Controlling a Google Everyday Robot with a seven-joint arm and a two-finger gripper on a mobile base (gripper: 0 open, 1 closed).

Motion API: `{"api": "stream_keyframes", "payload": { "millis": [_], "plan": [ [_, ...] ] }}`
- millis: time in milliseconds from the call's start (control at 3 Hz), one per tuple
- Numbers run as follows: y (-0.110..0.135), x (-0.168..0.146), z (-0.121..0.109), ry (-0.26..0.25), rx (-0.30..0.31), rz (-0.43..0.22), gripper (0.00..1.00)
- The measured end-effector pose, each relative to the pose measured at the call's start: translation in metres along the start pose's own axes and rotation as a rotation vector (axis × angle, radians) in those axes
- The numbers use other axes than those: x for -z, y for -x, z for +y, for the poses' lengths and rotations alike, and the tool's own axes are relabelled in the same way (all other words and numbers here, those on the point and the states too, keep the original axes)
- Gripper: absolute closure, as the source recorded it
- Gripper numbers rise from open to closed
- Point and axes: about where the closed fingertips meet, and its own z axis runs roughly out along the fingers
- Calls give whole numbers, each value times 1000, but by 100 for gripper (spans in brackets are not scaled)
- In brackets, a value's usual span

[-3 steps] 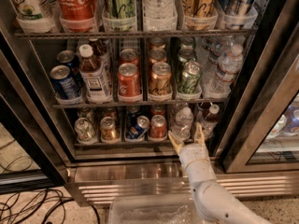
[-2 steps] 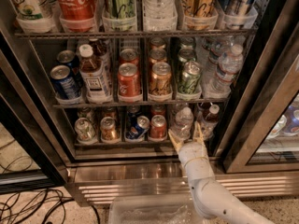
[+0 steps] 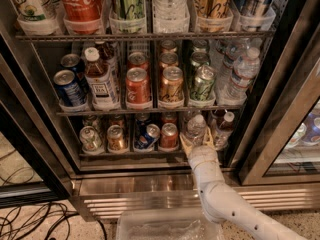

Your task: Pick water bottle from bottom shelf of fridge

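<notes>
Gripper [image 3: 196, 137] was at the front of the bottom shelf [image 3: 125, 154], right-of-centre lane. Its tan fingers [image 3: 185, 144] were spread apart, one each side of the lower body of the water bottle [image 3: 195, 126]. Jaws were not closed; couldn't tell if the pads touched the plastic.

The bottle stood upright on the wire rack: clear ribbed plastic, white screw cap. The white, smooth, jointed arm [image 3: 216, 194] came up from lower right and crossed the fridge's [image 3: 150, 185] brushed stainless sill and slotted base grille.

Same shelf, left of the bottle:
- a red can [image 3: 169, 135], just beside the left finger
- a blue can [image 3: 148, 137], tipped over
- a copper-toned can [image 3: 116, 138]
- a silver can [image 3: 90, 138]

Right of the bottle was a white-capped bottle of dark drink [image 3: 224, 128], close to the right finger.

On the rack above, a brown tea bottle with white label [image 3: 100, 80] stood among upright aluminium cans, with clear ribbed bottles at the right end.

A translucent plastic bin [image 3: 165, 227] sat below the grille. Black cables [image 3: 35, 219] lay on the speckled floor at left.
</notes>
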Motion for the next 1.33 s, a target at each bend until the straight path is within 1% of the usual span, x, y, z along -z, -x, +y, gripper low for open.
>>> {"api": "stream_keyframes", "payload": {
  "millis": [667, 1000, 1333],
  "plan": [
    [-9, -15, -3, -2, 7, 27, 35],
    [-12, -20, -5, 6, 3, 39, 54],
    [-12, -20, -5, 6, 3, 39, 77]
  ]
}}
